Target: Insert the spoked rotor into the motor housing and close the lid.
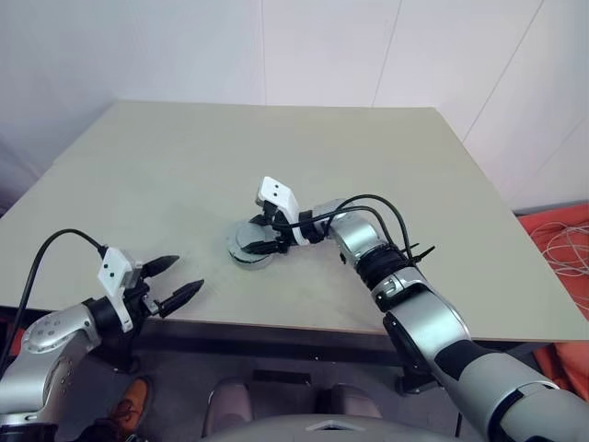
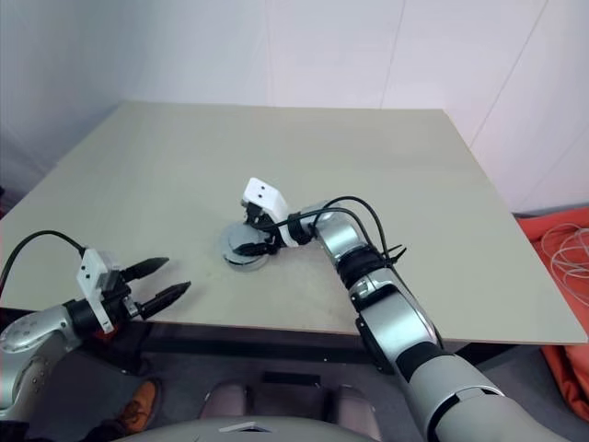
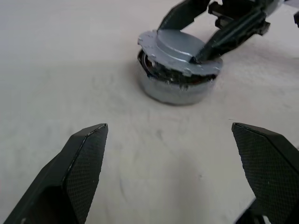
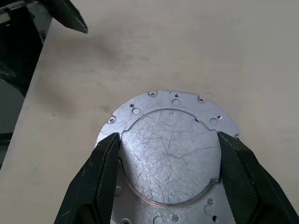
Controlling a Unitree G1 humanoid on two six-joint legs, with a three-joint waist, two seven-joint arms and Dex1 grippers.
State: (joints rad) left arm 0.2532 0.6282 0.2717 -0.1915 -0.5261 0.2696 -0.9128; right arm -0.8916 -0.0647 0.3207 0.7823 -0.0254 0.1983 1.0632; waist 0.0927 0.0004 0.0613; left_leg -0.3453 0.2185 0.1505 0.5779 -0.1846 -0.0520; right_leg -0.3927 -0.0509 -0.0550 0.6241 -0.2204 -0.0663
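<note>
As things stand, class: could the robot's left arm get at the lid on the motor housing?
Probably not freely: the right pincer already straddles the lid, its fingers at the raised centre. The open left pincer faces it over bare table.

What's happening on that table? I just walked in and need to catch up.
The right gripper has its jaws set around the raised centre of the lid, which sits plain grey face up on the motor housing on the table. The lid looks slightly askew, with a gap showing at one side. The left gripper hovers open near the table's front edge, holding nothing.
</note>
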